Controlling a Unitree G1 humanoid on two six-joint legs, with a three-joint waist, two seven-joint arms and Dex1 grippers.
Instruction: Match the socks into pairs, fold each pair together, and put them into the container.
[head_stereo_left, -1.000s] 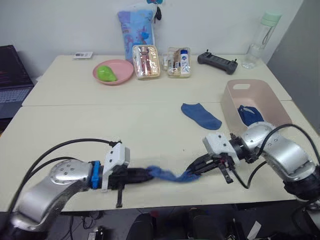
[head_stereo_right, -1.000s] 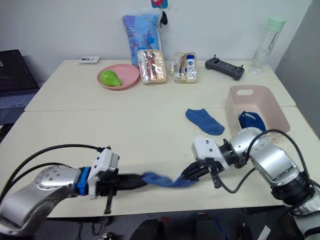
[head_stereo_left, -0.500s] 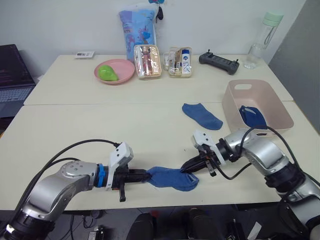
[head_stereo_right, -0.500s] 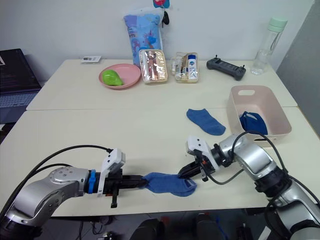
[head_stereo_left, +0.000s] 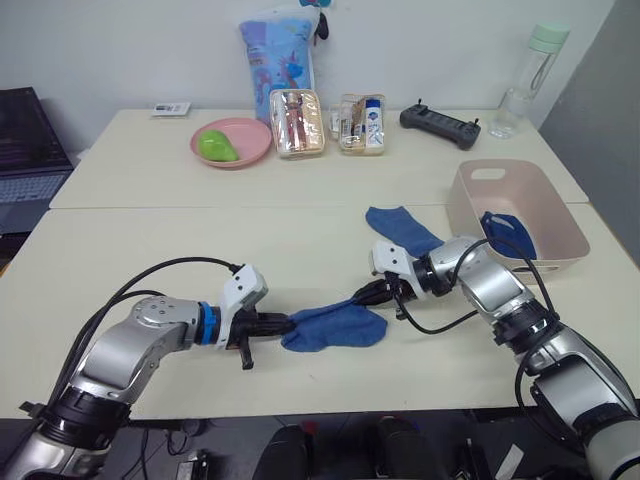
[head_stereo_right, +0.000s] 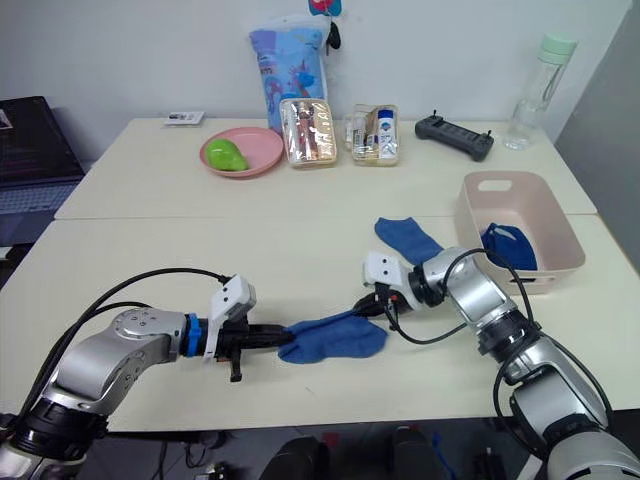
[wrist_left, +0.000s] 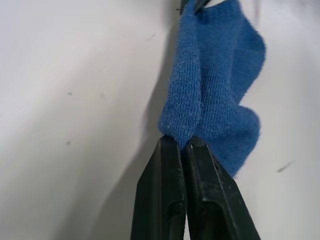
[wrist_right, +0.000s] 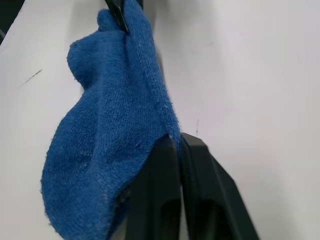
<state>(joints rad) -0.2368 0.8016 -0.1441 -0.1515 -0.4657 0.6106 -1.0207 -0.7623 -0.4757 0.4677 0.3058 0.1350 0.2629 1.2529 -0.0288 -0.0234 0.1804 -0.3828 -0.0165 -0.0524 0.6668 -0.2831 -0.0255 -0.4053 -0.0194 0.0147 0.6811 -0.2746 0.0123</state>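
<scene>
So the medium blue sock (head_stereo_left: 335, 326) is down near the front edge of the table (head_stereo_left: 150, 250), stretched out flat-ish between the two grippers. The left gripper (head_stereo_left: 284, 322) has its fingers pinched tight on the sock's end at about 9 o'clock, and the right gripper (head_stereo_left: 362, 297) is clamped on the opposite end, up around 1 o'clock from the sock's middle. In the left wrist view you can see the knit bunched right where the two black fingers (wrist_left: 170, 165) meet, no gap at all. Same deal from the right wrist, fingers (wrist_right: 167, 160) closed on a fold of fabric.

A second sock (head_stereo_left: 400, 229) in the same blue lies flat on the table at roughly 1 o'clock from the held one, just past the right gripper and apart from it. Next to that, at about 2 o'clock, sits the pink container (head_stereo_left: 520, 180), with a darker blue bundle of socks (head_stereo_left: 508, 232) inside near its front wall.

Further back along the far side of the table: a pink plate (head_stereo_left: 232, 143) with a green thing (head_stereo_left: 212, 146) on it, two clear pouches (head_stereo_left: 325, 122) side by side, a tall pale-blue printed bag (head_stereo_left: 277, 52) standing behind them, a black controller (head_stereo_left: 440, 124), and a clear bottle (head_stereo_left: 525, 75) with a green cap at the far right. A laptop (head_stereo_left: 25, 150) sits off the left end.
</scene>
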